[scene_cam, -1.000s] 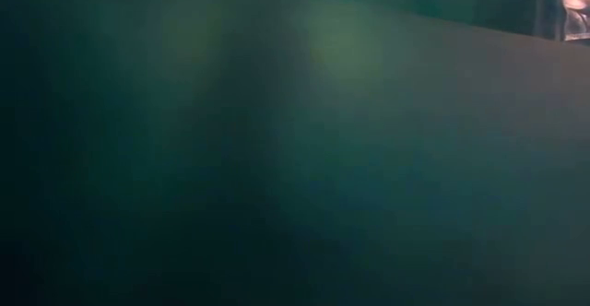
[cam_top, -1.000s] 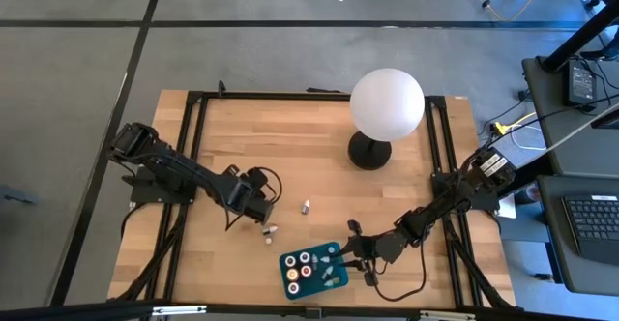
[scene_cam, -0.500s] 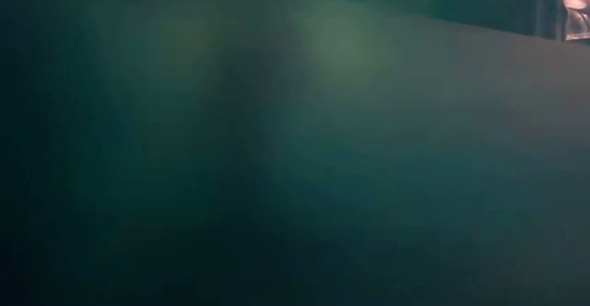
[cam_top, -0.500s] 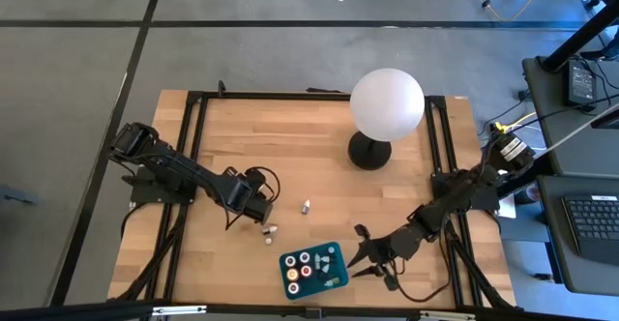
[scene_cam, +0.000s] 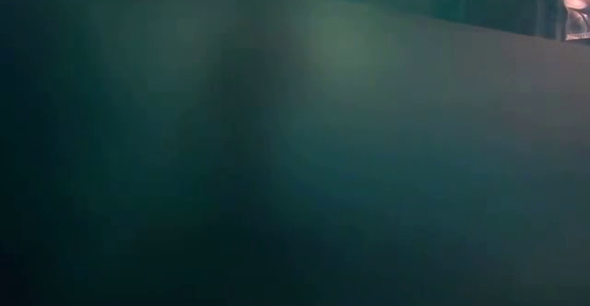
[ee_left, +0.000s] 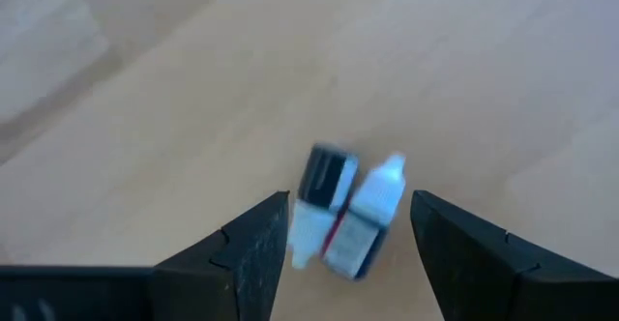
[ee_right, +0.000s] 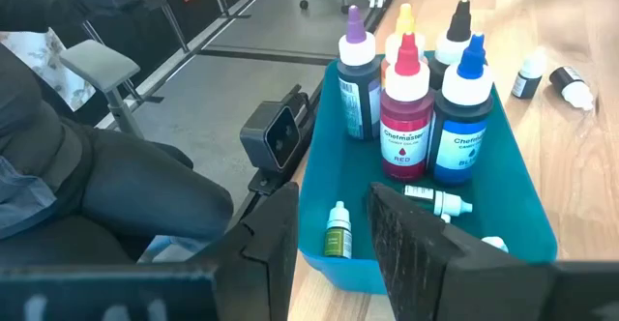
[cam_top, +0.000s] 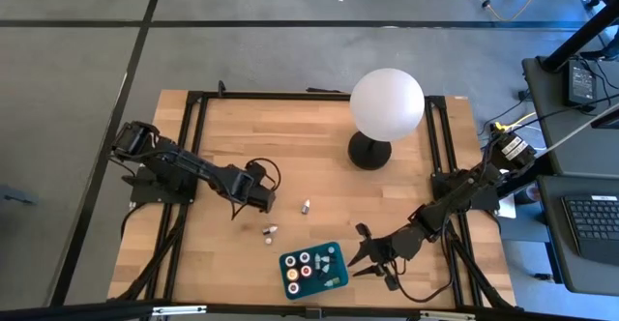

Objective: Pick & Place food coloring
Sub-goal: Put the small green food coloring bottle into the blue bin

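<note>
1. In the right wrist view, a teal rectangular plastic tray [ee_right: 522,190] was seen at the table's near edge. Tall squeeze bottles were stood upright in it: a red-labelled bottle [ee_right: 406,118], a blue-labelled bottle [ee_right: 464,118], and purple, yellow and black-capped ones behind.
2. Several tiny bottles were laid on the tray floor, among them a green-labelled small bottle [ee_right: 337,232] and a white dropper bottle [ee_right: 435,201] lying on its side.
3. The right gripper [cam_top: 366,260] was held just beside the tray, its fingers parted and nothing between them.
4. Farther up the wooden table [cam_top: 309,137], two small white-capped bottles [ee_left: 343,210] were side by side, one standing upright, the other lying on its side.
5. The left gripper [ee_left: 350,248] was hung above that pair, fingers spread and released.
6. A further tiny bottle [cam_top: 306,205] was lying apart, beyond the pair.
7. A white globe lamp [cam_top: 386,105] was stood at the far side.
</note>
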### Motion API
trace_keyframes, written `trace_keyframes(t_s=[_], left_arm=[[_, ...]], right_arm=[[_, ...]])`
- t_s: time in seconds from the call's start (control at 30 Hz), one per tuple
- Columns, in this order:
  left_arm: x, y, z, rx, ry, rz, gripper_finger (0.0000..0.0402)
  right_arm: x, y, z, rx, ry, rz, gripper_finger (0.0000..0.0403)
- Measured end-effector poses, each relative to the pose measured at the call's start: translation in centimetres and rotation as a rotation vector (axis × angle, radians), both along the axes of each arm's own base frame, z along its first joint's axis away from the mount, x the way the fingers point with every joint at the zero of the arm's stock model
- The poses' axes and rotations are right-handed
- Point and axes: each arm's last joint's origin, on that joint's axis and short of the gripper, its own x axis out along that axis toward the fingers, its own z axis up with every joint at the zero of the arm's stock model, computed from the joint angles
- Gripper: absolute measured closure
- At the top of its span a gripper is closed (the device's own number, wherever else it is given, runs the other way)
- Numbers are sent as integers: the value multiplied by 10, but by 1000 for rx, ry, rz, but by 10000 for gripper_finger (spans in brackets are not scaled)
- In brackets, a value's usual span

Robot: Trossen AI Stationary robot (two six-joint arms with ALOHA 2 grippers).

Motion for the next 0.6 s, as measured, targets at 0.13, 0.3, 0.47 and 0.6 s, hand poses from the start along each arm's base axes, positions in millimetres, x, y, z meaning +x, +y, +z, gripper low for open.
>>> trace_keyframes(t_s=[0.13, 0.3, 0.47, 0.6], left_arm=[[-3, -1, -8, -46, 1, -18, 187], [-1, -4, -15, -58, -55, -90, 192], [-2, -5, -19, -83, -64, -97, 198], [-2, -5, -19, -96, -61, -108, 206]], right_arm=[[0, 0, -1, -6, 5, -1, 274], [-1, -1, -3, -29, 23, -18, 274], [-1, -2, -3, -35, 23, -28, 274], [-1, -2, -3, -35, 23, -27, 274]])
